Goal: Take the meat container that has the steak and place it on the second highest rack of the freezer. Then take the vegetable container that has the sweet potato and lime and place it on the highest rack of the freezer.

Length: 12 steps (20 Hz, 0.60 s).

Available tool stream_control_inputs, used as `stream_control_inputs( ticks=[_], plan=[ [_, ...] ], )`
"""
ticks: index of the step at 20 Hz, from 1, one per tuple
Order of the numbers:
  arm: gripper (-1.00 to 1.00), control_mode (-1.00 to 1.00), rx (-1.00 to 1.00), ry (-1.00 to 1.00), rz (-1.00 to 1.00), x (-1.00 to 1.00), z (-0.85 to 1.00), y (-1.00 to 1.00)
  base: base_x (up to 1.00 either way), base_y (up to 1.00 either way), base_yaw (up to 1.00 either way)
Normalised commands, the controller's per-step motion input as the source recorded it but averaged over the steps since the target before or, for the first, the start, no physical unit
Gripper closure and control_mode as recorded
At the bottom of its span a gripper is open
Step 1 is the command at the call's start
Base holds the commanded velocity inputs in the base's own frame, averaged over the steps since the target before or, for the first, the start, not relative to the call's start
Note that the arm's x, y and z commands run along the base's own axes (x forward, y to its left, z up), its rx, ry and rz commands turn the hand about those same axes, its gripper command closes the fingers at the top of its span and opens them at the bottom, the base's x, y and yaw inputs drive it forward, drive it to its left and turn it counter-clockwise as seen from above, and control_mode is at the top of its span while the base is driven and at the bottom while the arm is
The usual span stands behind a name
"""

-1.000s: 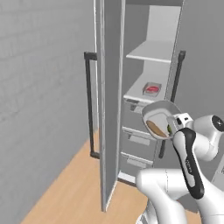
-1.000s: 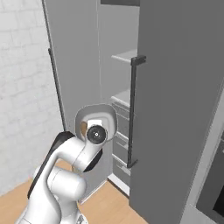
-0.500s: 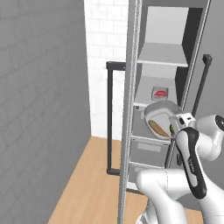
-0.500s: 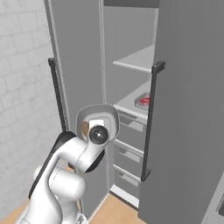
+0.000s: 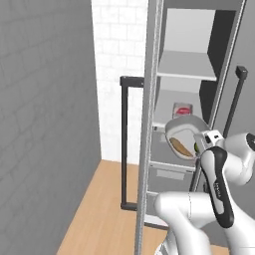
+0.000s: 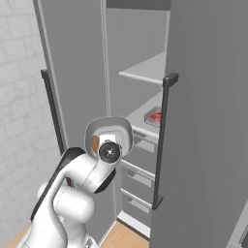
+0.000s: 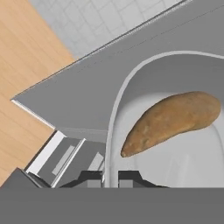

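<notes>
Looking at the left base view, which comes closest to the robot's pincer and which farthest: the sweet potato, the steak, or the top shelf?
1. The sweet potato, in the bowl the pincer grips, just beside it.
2. The steak, on the lower shelf behind and above the bowl.
3. The top shelf, well above both.

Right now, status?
Pincer shut on vegetable container rim. Sweet potato inside. Steak already on lower shelf. Open freezer door edge close alongside.
</notes>
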Motion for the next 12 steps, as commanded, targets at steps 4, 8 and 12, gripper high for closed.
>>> stream_control_inputs(
  ticks=[4, 8, 12],
  plan=[
    [1.00, 1.00, 0.00, 0.00, 0.00, 0.00, 0.00, 0.00, 0.51, 0.00, -0.07],
    [1.00, 1.00, 0.00, 0.00, 0.00, 0.00, 0.00, 0.00, 0.49, 0.00, -0.06],
    [1.00, -1.00, -0.01, -0.06, -0.01, 0.00, 0.20, 0.00, 0.18, 0.00, -0.02]
  ],
)
